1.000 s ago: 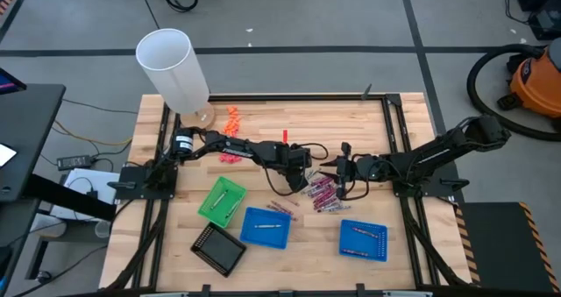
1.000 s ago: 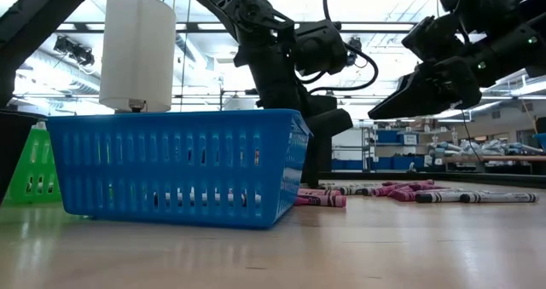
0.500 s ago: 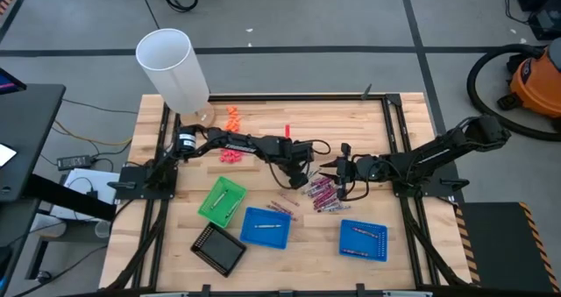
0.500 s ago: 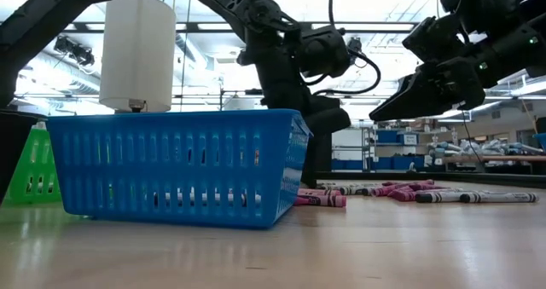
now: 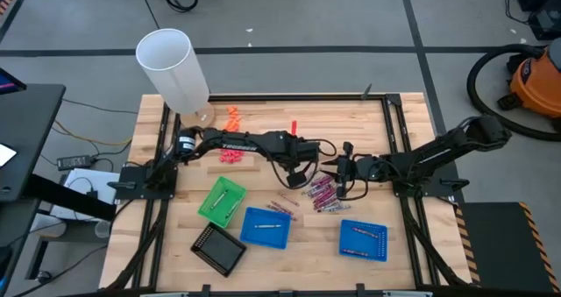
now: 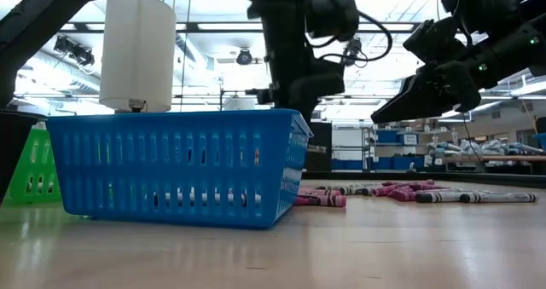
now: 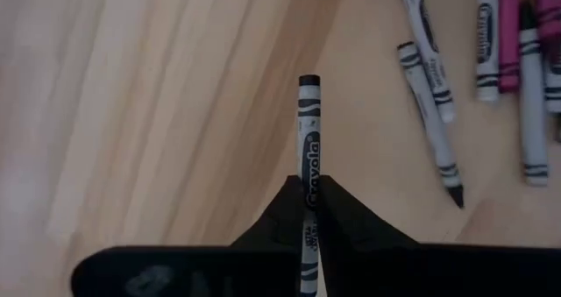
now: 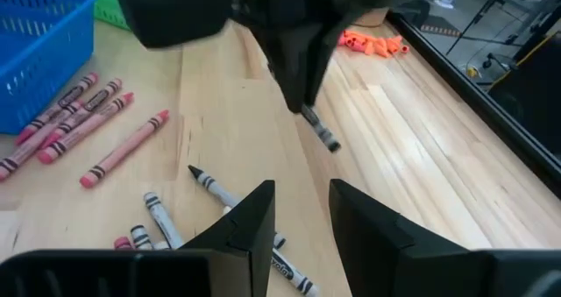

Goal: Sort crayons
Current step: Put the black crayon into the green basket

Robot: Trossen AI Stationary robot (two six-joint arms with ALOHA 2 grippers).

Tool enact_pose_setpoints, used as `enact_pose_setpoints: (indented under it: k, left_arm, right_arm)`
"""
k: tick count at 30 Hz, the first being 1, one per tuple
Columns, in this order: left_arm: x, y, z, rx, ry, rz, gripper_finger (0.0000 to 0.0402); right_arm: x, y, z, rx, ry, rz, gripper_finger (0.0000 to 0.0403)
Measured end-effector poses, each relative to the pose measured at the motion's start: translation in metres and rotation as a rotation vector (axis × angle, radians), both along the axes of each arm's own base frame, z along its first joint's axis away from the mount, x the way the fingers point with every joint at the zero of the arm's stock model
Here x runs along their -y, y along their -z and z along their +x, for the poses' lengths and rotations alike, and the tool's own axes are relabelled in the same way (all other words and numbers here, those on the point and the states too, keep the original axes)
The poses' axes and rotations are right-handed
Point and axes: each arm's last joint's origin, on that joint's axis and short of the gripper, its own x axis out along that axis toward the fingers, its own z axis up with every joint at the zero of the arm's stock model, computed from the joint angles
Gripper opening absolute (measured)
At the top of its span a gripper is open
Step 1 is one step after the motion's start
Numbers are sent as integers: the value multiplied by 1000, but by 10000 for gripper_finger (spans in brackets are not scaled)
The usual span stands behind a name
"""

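Note:
My left gripper (image 7: 307, 196) hangs above the table near its middle, shut on a silvery-grey crayon (image 7: 308, 130); the right wrist view shows this crayon (image 8: 323, 134) poking out below the left gripper (image 8: 296, 91). The loose crayons (image 5: 321, 192), pinkish-red, maroon and grey, lie flat in a pile on the wood between both arms, and a few more crayons (image 5: 280, 208) lie beside the middle blue tray (image 5: 265, 228). My right gripper (image 8: 302, 216) stands open just right of the pile, above the table, nothing between its fingers. My left gripper pinches the grey crayon between its two fingertips, at about the crayon's middle (image 7: 308, 173). The crayon lies along the fingers, and its far end (image 7: 308, 82) sticks out past the tips. The fingers slant steeply down from above. The crayon is lifted clear of the table.
A green tray (image 5: 221, 201), a black tray (image 5: 219, 248) and a second blue tray (image 5: 363, 239) stand along the near side. A tall white cylinder (image 5: 173, 69) stands at the far left, with orange bits (image 5: 232, 117) and pink bits (image 5: 230, 155) close to it.
My left gripper has risen from the left edge of the crayon pile and rolled a little, carrying the grey crayon up off the table. The other crayons lie as before.

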Motion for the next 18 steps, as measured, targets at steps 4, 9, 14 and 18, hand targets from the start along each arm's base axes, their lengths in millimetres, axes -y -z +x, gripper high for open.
enact_pose_setpoints:
  k: [4, 9, 14, 18]
  left_arm:
    - [16, -9, -4, -48, 19, 45, 13]
    - [38, -19, -12, -73, 104, 92, 13]
    - [49, -39, -21, -45, 115, 137, 13]
    - [60, -51, -29, -43, 117, 149, 14]
  right_arm:
    - [0, 1, -1, -6, 4, 12, 120]
    - [0, 0, -1, -4, 5, 13, 120]
    - [-2, 0, -1, -4, -4, 18, 120]
    - [-5, 1, -2, -11, -17, 23, 120]
